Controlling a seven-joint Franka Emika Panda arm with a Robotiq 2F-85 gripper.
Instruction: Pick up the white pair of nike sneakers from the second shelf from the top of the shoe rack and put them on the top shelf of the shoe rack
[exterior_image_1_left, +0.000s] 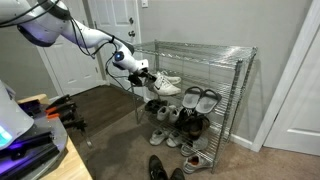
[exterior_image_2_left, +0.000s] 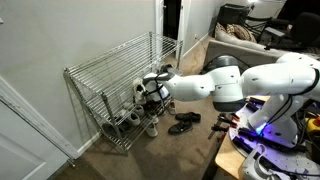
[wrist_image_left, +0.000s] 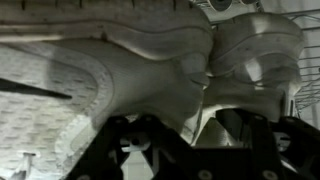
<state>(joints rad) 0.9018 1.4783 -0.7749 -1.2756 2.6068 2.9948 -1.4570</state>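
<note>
The white pair of nike sneakers (exterior_image_1_left: 168, 86) lies on the second shelf from the top (exterior_image_1_left: 222, 103) of the chrome shoe rack (exterior_image_1_left: 240, 95), at its near end. My gripper (exterior_image_1_left: 143, 72) is right at their heels. In the wrist view both white heels (wrist_image_left: 150, 60) fill the frame, and the dark fingers (wrist_image_left: 190, 130) are about half open and closing, with the adjoining heel parts between them. The top shelf (exterior_image_1_left: 195, 50) is bare. In an exterior view the arm covers most of the sneakers (exterior_image_2_left: 148, 82) and the gripper (exterior_image_2_left: 158, 88).
Grey-and-white slides (exterior_image_1_left: 200, 98) sit further along the same shelf. Several shoes (exterior_image_1_left: 175, 115) fill the lower tiers. A dark pair (exterior_image_1_left: 160, 168) lies on the floor in front of the rack and also shows in an exterior view (exterior_image_2_left: 183, 122). Walls and a white door (exterior_image_1_left: 100, 30) stand behind.
</note>
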